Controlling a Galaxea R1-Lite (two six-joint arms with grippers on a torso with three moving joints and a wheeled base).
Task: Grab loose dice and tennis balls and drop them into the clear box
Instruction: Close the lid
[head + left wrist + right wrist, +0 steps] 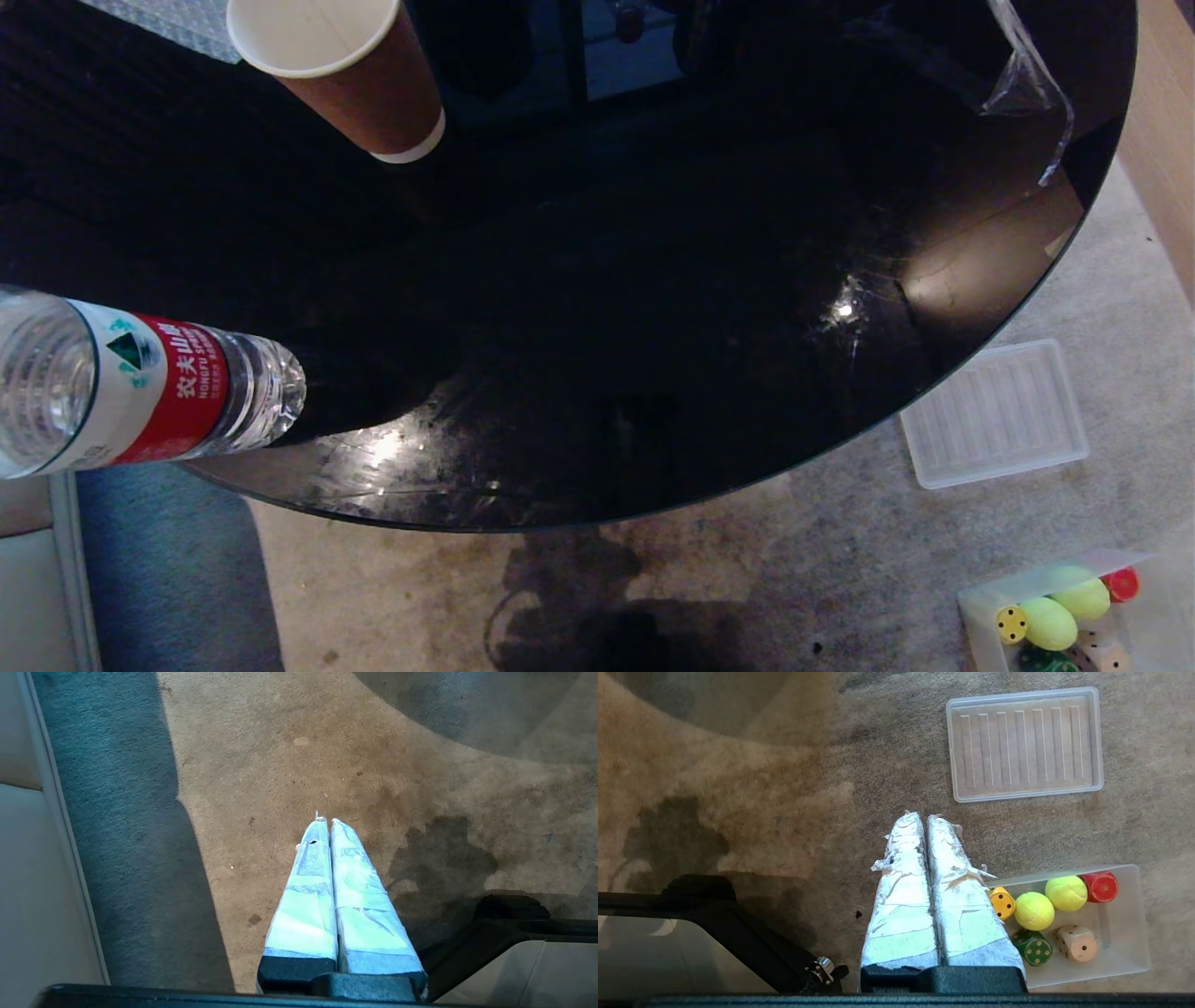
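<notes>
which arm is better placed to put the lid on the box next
Right, probably. The right gripper, shut and empty, hangs over the carpet with the lid and the filled box both close by. The left gripper, also shut, sees only bare carpet.

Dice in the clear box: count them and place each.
4, all in the clear box: yellow die, red die, green die, beige die. More may hide behind the right gripper.

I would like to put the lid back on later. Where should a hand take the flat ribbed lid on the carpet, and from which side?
Probably at a long edge of the ribbed lid, on its raised rim, coming from above. It lies flat on the carpet, apart from the clear box, so only the thin rim offers a hold.
</notes>
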